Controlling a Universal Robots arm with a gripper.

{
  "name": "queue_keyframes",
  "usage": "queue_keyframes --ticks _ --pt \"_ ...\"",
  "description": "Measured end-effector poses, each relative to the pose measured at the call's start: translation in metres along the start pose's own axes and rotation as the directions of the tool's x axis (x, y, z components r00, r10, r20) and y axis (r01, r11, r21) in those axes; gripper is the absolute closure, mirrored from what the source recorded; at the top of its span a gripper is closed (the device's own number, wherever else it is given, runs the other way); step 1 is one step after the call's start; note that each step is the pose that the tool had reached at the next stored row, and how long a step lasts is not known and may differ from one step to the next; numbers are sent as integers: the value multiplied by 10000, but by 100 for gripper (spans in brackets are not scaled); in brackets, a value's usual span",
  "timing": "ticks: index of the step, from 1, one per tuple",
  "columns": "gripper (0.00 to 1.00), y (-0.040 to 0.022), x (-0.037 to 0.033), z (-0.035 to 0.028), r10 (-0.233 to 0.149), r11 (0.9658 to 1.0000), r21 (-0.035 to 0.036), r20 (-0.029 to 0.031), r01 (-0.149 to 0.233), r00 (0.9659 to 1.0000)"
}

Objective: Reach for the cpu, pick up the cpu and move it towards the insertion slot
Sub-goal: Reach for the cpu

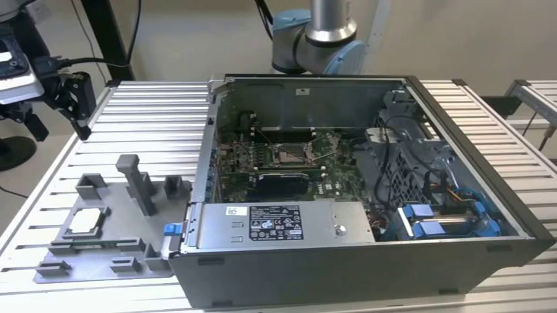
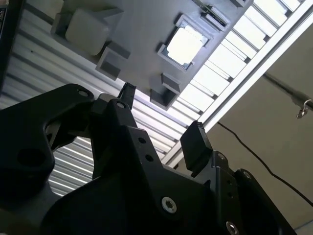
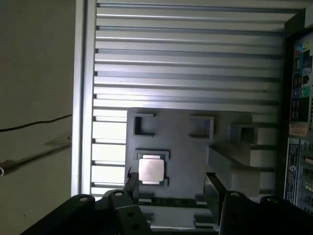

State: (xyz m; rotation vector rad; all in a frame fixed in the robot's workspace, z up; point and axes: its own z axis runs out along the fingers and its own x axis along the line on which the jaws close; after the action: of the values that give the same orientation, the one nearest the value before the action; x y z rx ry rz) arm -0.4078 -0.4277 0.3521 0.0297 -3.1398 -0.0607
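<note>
While the gripper [image 1: 74, 104] hangs high over the slatted table [image 1: 148, 111] in the exterior view, the cpu [image 1: 85, 222] lies flat on the grey fixture plate [image 1: 122, 264], well apart from the fingers and lower down. The insertion slot [image 1: 291, 153] sits inside the open computer case [image 1: 366, 261], to the exterior view's right of the plate.

In the second wrist view, the gripper [image 2: 161, 107] has its fingers [image 2: 195, 142] spread wide with nothing between them. The cpu [image 2: 185, 45] shines far out past the tips.

In the first wrist view, the cpu [image 3: 150, 170] lies past the tips, in line with the gap of the gripper [image 3: 171, 183] but close to one finger [image 3: 131, 183]. It is square, so no side is longer. Low grey blocks [image 3: 151, 154] hug its edges, and the room above it is open.
</note>
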Motion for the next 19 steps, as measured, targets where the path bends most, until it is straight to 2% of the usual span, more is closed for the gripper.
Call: queue_keyframes --ticks 14,19 --pt "0 -17 47 237 -3 10000 -1 2 3 10000" --pt "0 -75 52 324 -2 10000 -1 1 2 10000"
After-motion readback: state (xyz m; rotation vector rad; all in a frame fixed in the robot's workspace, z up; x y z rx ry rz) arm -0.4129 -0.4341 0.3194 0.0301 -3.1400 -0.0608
